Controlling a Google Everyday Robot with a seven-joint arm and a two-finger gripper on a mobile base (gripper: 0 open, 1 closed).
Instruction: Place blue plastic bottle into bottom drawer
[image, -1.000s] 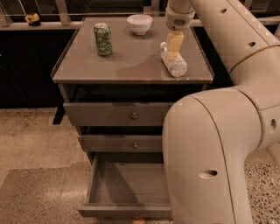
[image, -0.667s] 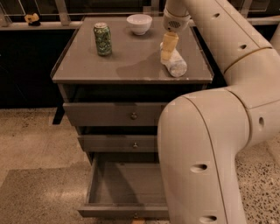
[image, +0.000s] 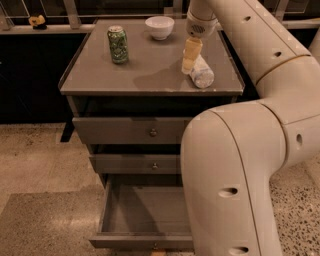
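The cabinet top (image: 150, 67) had a raised lip down its left and right sides, and a wide bare stretch lay across the middle of it. The green can (image: 118, 44) stood upright towards the upper left and the white bowl (image: 159, 27) sat at the back edge, both well apart from my work. The blue plastic bottle (image: 204, 75) lay on its side near the right front corner, close to the front edge. Low in the frame the bottom drawer (image: 135, 212) stood open, its right part hidden behind my arm (image: 240, 165). The two drawers above it were closed. Speckled floor (image: 35, 165) spread to the left. The gripper (image: 187, 67) pointed down at the bottle's left side, just beside or touching it. I could not tell whether it was released or clenched.
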